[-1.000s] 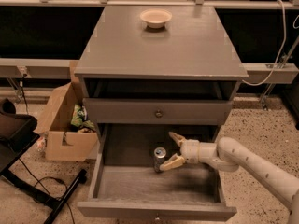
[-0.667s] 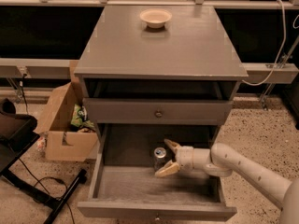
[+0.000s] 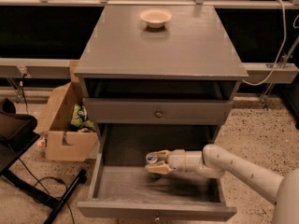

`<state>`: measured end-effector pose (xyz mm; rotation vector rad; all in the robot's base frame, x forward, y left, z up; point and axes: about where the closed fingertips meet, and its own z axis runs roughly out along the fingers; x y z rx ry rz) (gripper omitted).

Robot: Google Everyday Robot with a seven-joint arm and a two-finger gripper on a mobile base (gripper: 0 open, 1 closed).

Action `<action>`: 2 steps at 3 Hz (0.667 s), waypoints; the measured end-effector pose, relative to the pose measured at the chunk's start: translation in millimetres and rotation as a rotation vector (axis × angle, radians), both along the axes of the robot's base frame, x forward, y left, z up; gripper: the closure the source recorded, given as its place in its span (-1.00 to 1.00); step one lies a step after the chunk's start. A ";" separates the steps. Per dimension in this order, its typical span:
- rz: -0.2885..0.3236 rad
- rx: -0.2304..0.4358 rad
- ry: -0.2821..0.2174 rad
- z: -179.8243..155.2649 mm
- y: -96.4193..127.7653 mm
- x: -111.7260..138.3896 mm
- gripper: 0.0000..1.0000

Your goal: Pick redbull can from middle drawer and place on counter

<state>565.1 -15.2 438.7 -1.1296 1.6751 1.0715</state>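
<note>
Inside the deep grey wooden middle drawer (image 3: pixel 121 190), the cream two-finger gripper (image 3: pixel 158 161) has advanced; its fingers (image 3: pixel 156 169) are now closing around the slim silver redbull can (image 3: pixel 152 158). Lift to the flat grey desk (image 3: pixel 187 45) remains.

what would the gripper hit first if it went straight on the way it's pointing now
The gripper points left inside the open middle drawer. The redbull can stands right at its tip, so it would likely meet that first, though depth is hard to judge.
</note>
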 end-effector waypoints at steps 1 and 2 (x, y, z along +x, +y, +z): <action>0.004 0.031 0.078 38.1 2.8 -5.1 0.46; -0.016 0.036 0.119 95.4 -16.9 -6.7 0.89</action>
